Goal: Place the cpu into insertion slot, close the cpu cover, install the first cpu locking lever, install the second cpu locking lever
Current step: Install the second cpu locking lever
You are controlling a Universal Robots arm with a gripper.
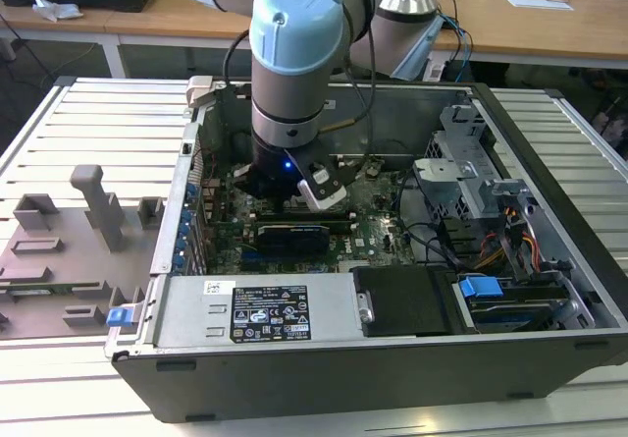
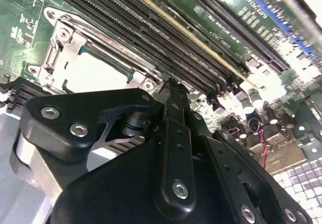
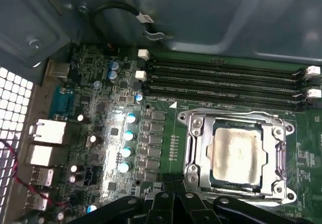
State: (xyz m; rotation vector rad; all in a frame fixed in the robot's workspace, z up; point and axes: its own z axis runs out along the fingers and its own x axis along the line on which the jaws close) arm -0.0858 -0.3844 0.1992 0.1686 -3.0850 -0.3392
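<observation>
cpu (image 3: 237, 155) in insertion slot (image 3: 193, 148), cpu cover (image 3: 277, 146) around it

One cpu (image 3: 237, 155), four memory slots (image 3: 226, 80)

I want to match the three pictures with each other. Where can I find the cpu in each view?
Exterior view: I cannot make it out; the arm stands over that part of the board.
First wrist view: the cpu lies in its socket, framed by the silver cover.
Second wrist view: the cpu is pale, beyond the black gripper.
Shared landmark: the long memory slots beside the socket.
</observation>
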